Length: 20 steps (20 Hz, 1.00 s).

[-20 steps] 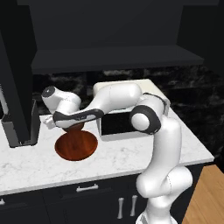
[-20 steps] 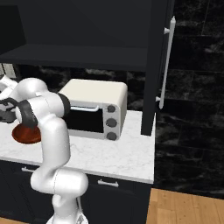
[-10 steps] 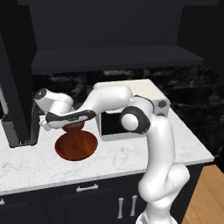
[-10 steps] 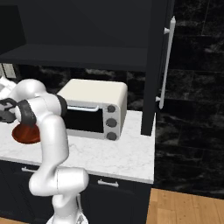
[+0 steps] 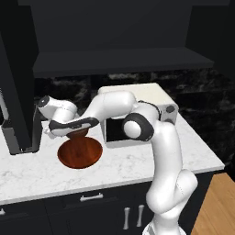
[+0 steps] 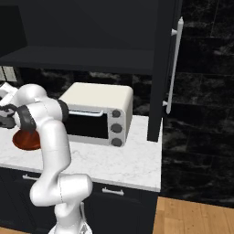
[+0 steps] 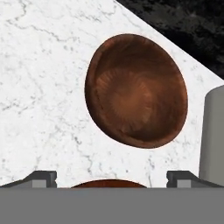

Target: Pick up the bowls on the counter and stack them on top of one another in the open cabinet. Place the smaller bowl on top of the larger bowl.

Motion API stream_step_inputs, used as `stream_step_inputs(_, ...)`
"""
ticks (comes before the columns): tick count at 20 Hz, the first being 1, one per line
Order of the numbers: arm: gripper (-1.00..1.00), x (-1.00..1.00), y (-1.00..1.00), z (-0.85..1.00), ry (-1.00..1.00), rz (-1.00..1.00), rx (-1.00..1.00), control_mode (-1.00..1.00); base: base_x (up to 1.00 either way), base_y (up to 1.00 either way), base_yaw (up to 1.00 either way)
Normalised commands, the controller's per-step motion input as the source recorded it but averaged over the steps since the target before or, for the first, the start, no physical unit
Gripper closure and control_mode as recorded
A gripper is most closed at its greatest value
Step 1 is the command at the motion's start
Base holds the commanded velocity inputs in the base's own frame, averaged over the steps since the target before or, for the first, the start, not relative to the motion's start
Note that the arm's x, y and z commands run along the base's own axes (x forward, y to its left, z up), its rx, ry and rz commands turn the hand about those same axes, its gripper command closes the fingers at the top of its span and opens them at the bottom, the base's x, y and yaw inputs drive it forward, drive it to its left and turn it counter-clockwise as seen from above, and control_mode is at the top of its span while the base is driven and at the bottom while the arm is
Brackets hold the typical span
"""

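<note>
Jaws are standing spread wide, nothing between them. Gripper is hovering over the counter, looking down at the small bowl, which is sitting upright on the marble ahead of the fingertips. A sliver of the large bowl is showing right at the bottom edge between the tips, so the hand is sitting roughly above its far rim.

From the left base camera the gripper is hanging low at the left end of the counter, over the back edge of the large bowl; the forearm is covering most of the small bowl, just behind the large one and very near it, contact unclear.

My read: the first pick is in progress, approach phase, nothing grasped yet. Which bowl is the target is unclear; the camera is centring on the small one, but the large one should be going into the cabinet first. Next move is calling for descending and straddling a rim, one finger inside and one outside, then closing.

Around: a toaster oven just right of the bowls, a dark appliance close on the left, the oven's rounded corner beside the small bowl in the hand view. Tight corridor for lifting; the cabinet shelf is sitting directly overhead, so the arm will be needing to pull outward before rising.

From the right base camera the arm is hiding part of the large bowl.
</note>
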Motion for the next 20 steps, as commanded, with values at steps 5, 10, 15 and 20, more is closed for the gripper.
stream_step_inputs(5, -1.00, 0.32, -0.01, -0.13, 0.00, 0.00, 0.00, -1.00, 0.00, 0.00, 0.00)
stream_step_inputs(10, -1.00, 0.32, 0.00, -0.25, 0.00, 0.00, 0.00, -1.00, 0.00, 0.00, 0.00)
stream_step_inputs(15, -1.00, 0.27, 0.00, -0.25, 0.00, 0.00, 0.00, -1.00, 0.00, 0.00, 0.00)
stream_step_inputs(20, -1.00, 0.28, 0.00, -0.20, 0.00, 0.00, 0.00, -1.00, 0.00, 0.00, 0.00)
